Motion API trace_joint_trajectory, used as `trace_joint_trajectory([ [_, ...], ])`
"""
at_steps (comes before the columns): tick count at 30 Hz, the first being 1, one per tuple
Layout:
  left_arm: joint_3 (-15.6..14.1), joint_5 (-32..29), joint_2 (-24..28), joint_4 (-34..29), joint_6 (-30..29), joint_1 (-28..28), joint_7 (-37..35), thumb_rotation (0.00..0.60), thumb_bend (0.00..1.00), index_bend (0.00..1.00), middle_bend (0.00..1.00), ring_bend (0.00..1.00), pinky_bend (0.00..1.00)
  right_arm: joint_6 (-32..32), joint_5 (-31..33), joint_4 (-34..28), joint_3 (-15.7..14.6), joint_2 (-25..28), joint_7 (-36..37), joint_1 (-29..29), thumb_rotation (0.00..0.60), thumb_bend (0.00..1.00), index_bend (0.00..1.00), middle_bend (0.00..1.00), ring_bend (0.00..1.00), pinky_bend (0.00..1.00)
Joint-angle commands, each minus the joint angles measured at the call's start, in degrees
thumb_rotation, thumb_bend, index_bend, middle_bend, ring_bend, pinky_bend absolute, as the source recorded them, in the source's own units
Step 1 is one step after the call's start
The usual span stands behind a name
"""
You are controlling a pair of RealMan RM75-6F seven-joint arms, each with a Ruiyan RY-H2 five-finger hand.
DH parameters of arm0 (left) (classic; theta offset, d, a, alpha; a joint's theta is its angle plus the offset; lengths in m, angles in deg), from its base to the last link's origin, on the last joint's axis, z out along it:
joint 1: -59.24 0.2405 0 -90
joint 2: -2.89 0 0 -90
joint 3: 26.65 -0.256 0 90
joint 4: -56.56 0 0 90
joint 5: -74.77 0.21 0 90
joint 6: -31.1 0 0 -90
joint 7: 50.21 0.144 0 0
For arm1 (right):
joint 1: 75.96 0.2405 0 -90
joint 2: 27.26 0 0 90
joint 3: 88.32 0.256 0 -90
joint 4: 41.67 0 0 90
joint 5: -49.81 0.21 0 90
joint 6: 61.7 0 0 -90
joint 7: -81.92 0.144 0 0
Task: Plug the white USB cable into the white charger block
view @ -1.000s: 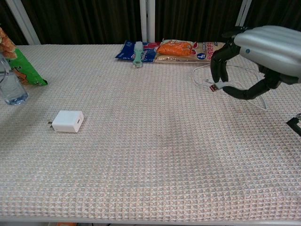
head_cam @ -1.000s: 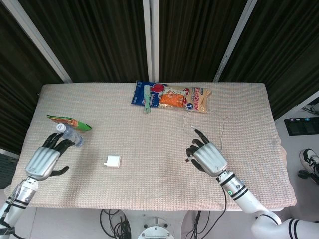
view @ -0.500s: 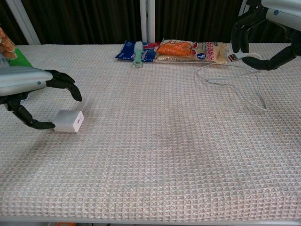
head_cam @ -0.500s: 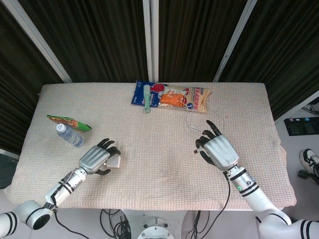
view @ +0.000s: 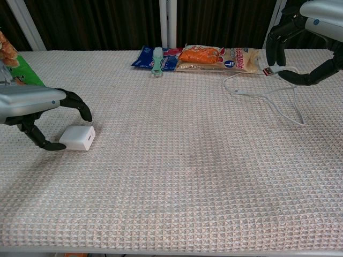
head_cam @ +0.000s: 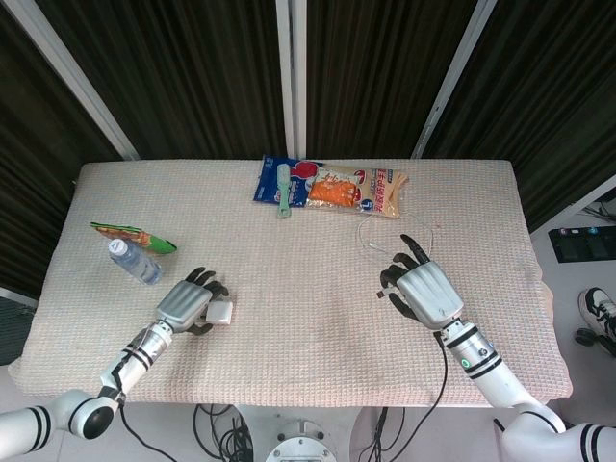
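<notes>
centre mat: open | rear: snack packs (bottle far left)

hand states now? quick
Left hand: open, fingers around the charger, not gripping yet.
Right hand: holding the USB plug.

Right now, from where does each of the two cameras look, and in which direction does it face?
Head view: high above the near edge, looking down on the whole table; both forearms show, left hand at the charger block, right hand.
Chest view: low at the near edge, facing across toward the curtain; only the hands show, the right pinching the USB cable.
Shared: both hands, charger block, cable, snack packets.
</notes>
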Motion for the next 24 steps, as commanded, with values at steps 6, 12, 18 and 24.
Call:
trace_joint_trajectory([
  [6,-0.5,-3.3,-1.0,-0.4,-0.5,-0.1,1.3,0.600,0.24,0.29,0.25,0.09,0.00,-0.2,-0.5,1.2,-0.7,-0.5,1.8,-0.2,0.600,0.38,0.58,0.51,0.29,0.07],
  [12,-0.6,-6.0,-1.3,-0.7,-0.8,-0.6,2.7,0.600,0.24,0.29,0.25,0.09,0.00,-0.7,-0.8,1.4,-1.1,-0.3,2.9,-0.5,0.600,0.39,0.58,0.51,0.29,0.07],
  [18,-0.9,-7.0,-1.1,-1.5,-0.9,-1.1,3.2,0.600,0.25,0.30,0.25,0.09,0.00,-1.0,-1.0,1.7,-1.3,-0.3,3.5,-0.8,0.600,0.39,0.58,0.51,0.29,0.07],
  [24,-1.0,-7.4,-1.3,-1.4,-1.1,-1.5,3.2,0.600,0.26,0.31,0.26,0.09,0.00,-1.1,-0.9,1.9,-1.4,-0.3,3.9,-0.9,0.600,0.39,0.58,0.51,0.29,0.07],
])
